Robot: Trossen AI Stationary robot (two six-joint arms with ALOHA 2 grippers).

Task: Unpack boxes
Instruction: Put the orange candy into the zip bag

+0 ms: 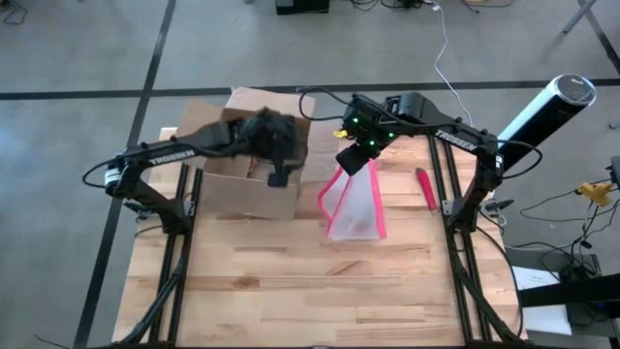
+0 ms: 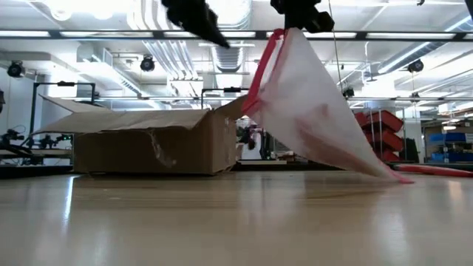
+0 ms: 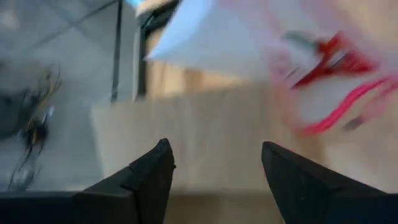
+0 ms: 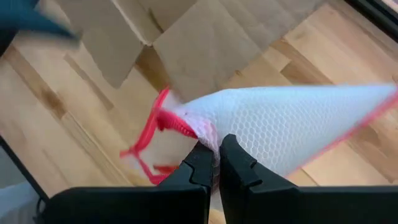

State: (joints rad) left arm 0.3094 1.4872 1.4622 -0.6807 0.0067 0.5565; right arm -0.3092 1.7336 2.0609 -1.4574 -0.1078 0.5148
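Wooden table (image 1: 291,291) with an open cardboard box (image 1: 247,184) at its far left and a pink-edged pouch (image 1: 354,204) lifted beside it.
Right gripper (image 4: 217,163) has its jaws pinched together on the pouch's upper corner, its lower edge resting on the table; reddish contents show faintly through. Left gripper (image 3: 214,168), jaws apart and empty, hovers over the box, whose inside cannot be seen.

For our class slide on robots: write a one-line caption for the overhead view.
Right claw lifts a pink-edged pouch beside the open cardboard box; left claw hovers over the box.
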